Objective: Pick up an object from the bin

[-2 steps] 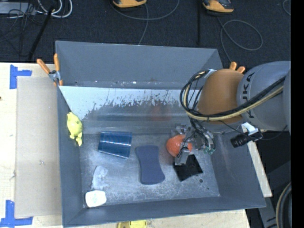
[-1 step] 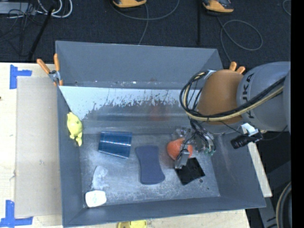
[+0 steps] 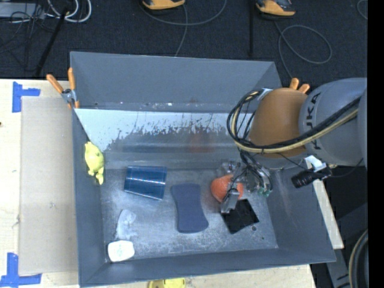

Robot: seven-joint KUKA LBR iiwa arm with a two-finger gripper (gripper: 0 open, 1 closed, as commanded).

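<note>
My gripper (image 3: 235,191) is low in the right part of the bin, under the arm's orange cover. It sits right against a small orange-red rounded thing (image 3: 219,187), which shows on its left side and is partly hidden by it. A flat black square thing (image 3: 241,216) lies just below the gripper on the bin floor. To the left of both lies a slate-blue oblong pad (image 3: 189,207).
A blue translucent cylinder (image 3: 145,182) lies left of the pad. A yellow soft toy (image 3: 93,161) leans on the left wall. A clear crumpled piece (image 3: 126,222) and a white rounded thing (image 3: 121,250) lie at the front left corner. The arm and its cables cover the bin's right side.
</note>
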